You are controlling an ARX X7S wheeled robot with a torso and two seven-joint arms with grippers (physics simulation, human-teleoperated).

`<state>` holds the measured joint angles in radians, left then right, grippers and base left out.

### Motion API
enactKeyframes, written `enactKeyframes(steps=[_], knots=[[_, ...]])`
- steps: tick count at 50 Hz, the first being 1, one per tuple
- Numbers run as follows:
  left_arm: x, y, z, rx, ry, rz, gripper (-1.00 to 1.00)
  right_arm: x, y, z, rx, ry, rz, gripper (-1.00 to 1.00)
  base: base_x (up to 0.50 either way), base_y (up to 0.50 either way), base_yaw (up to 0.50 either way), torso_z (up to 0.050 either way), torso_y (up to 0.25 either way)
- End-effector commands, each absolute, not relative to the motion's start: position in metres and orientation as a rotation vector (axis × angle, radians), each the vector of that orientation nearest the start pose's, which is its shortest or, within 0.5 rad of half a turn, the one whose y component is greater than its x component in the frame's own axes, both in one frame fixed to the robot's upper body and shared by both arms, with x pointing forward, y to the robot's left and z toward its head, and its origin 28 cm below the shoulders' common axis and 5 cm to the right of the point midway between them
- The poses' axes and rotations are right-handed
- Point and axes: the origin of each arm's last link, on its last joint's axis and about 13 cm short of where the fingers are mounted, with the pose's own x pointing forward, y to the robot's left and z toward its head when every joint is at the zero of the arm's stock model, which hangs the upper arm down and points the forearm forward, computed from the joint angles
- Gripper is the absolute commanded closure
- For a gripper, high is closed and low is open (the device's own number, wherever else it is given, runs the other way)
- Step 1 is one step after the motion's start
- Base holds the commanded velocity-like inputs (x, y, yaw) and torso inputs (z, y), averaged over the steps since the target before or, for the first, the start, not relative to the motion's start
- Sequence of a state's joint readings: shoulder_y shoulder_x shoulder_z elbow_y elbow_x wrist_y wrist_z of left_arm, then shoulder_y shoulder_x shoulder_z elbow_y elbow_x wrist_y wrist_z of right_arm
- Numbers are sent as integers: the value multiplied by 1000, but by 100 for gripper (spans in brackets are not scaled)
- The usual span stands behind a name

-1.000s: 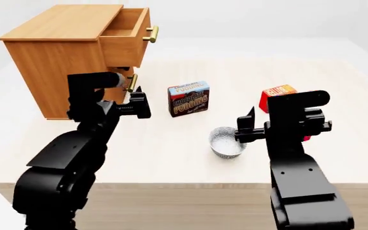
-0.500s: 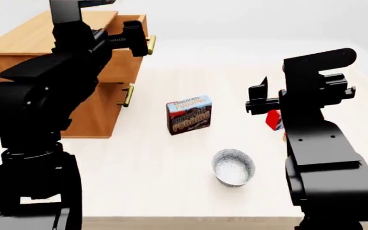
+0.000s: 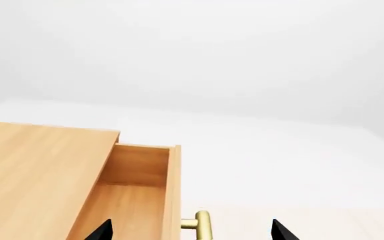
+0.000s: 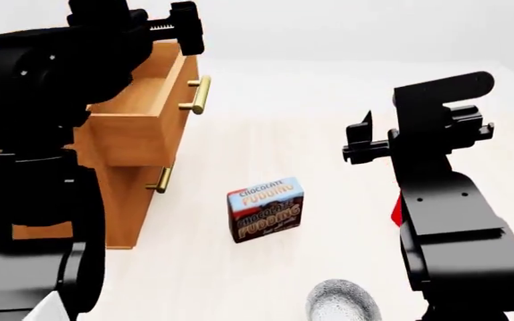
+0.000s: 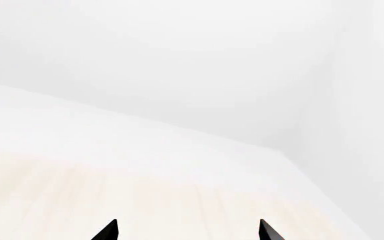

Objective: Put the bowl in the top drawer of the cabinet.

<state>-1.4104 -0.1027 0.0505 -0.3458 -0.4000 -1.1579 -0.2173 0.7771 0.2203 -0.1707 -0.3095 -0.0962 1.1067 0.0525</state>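
Left fingers: the tips (image 3: 103, 231) are seen spread well apart in the left wrist view, with nothing between them; the brass handle (image 3: 201, 226) lies in the gap's line of sight, but no contact is shown.
Left gripper (image 4: 184, 28): held high, above the front of the top drawer (image 4: 145, 117), empty.
Right fingers: the tips (image 5: 108, 232) are seen parted, with only pale table and wall beyond them.
Right gripper (image 4: 357, 144): raised well above the table (image 4: 328, 134), holding nothing.
Top drawer: pulled out of the cabinet (image 4: 118, 200), its interior open from above (no contents can be seen).
Bowl (image 4: 343, 302): resting on the table at the near edge of the head view, partly cropped, well apart from both grippers and from the cabinet.
Other items: a pudding box (image 4: 266, 208) stands between bowl and cabinet; a red box (image 4: 397, 210) is mostly hidden behind the right arm.
Change over the last second: both arms have been lifted from table height, the right gripper has drawn away from the bowl, and the view has shifted, so the bowl now sits lower in frame.
Consequence for the task: the drawer is judged ready to receive, but the bowl is not yet grasped (a fresh descent onto it is still required).
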Motion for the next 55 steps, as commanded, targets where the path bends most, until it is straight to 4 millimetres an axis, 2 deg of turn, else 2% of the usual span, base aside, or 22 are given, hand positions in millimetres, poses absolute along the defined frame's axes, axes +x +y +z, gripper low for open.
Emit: enactKeyframes(steps=[1,9,22,55], knots=[[378,210,338,-102,168,-28,-100,305,-134,209,-324,22,-165,-100,500,0,0,0,0],[384,211,335,-111,193,-24,-100,303,-133,208,-325,22,-159,-100,500,0,0,0,1],[401,203,319,-167,291,-51,-100,304,-136,201,-330,33,-170,-100,498,0,0,0,0],[421,194,277,-215,438,-65,-100,310,-139,184,-327,77,-165,-100,0,0,0,0,0]])
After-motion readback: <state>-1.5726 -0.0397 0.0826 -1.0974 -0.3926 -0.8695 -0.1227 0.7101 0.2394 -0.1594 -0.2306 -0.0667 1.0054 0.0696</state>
